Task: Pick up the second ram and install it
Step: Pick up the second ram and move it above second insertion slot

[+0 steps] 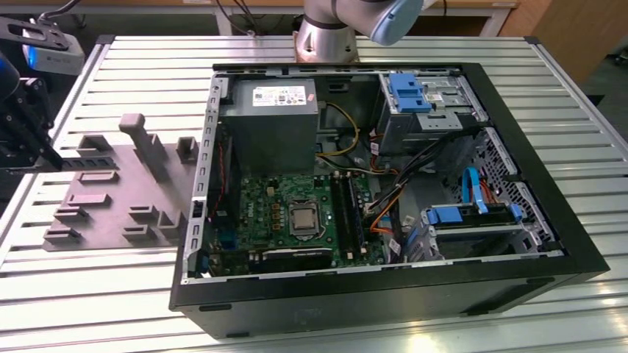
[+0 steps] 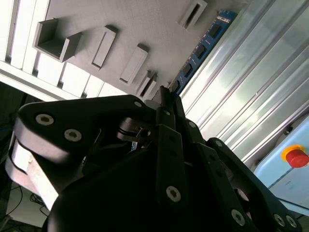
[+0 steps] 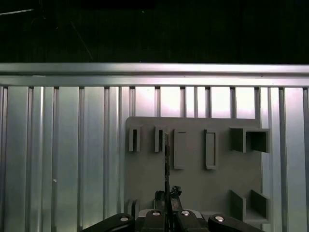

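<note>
The second ram [image 1: 87, 160] is a long thin stick with dark chips. It hangs level over the far edge of the grey fixture block [image 1: 118, 198] at the exterior view's left. My gripper [image 1: 49, 158] is shut on one end of it. In the second wrist view the ram [image 2: 203, 48] looks blue and runs out from between the fingertips of the gripper [image 2: 164, 96], above the fixture [image 2: 120, 24]. In the first wrist view the ram [image 3: 166, 159] shows edge-on above the fixture [image 3: 193, 188], with the gripper [image 3: 166, 210] below it.
An open computer case [image 1: 393, 294] lies on the slatted metal table [image 1: 98, 294]. Its motherboard [image 1: 284, 213] has long black memory slots [image 1: 345, 213] beside the processor socket. The arm's base [image 1: 329, 37] stands behind the case. A red button [image 2: 295, 157] sits off the table's edge.
</note>
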`<state>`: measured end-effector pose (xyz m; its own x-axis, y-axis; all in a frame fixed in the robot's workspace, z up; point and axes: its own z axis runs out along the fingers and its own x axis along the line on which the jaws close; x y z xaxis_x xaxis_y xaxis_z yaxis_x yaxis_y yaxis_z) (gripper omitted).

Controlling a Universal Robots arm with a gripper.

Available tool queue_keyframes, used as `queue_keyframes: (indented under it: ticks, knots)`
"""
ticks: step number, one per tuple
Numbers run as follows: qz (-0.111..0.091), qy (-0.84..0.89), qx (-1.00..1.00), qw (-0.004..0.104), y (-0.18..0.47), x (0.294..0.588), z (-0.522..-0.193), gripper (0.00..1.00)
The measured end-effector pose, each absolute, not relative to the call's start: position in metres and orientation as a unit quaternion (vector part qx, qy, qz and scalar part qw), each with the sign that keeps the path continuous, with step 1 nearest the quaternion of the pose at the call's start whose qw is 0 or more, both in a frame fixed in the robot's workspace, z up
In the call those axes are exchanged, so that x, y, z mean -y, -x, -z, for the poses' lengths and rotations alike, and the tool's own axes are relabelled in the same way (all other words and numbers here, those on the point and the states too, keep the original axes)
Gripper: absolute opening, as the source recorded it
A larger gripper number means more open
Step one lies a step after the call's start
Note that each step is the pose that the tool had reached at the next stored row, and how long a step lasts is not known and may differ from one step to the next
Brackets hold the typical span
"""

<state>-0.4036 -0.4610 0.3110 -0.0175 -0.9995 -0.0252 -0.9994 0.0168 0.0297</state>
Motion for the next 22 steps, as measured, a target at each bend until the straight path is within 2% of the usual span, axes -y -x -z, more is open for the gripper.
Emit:
queue_keyframes:
  ticks: [22]
  knots:
    - [0.019, -0.701, 0.713, 0.001, 0.404, 0.461, -0.332, 0.14]
